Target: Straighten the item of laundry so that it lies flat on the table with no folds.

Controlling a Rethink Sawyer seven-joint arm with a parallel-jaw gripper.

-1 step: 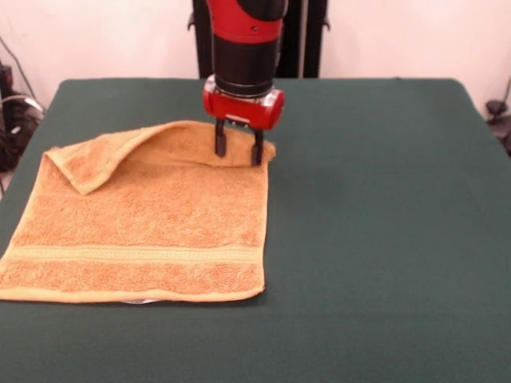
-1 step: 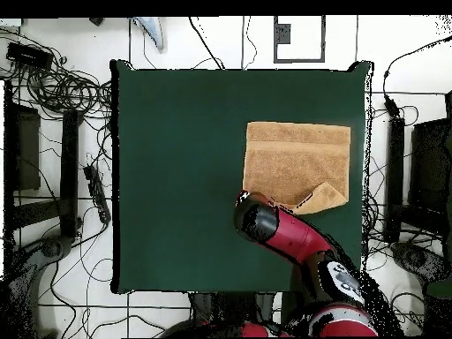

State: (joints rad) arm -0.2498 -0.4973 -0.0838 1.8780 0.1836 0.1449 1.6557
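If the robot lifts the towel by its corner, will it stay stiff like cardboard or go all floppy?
Probably floppy: the towel already has one corner folded over on itself, as soft cloth does. Its fuzzy terry surface would likely grip rather than slip between the open fingers of the gripper. It looks thin, so probably light.

The red and black arm [image 1: 243,48] comes straight down from above. Its gripper [image 1: 238,149] points down, and the two black fingers [image 1: 220,140] stand a little apart. From overhead, the arm [image 2: 291,237] reaches out slantwise from the robot's base.
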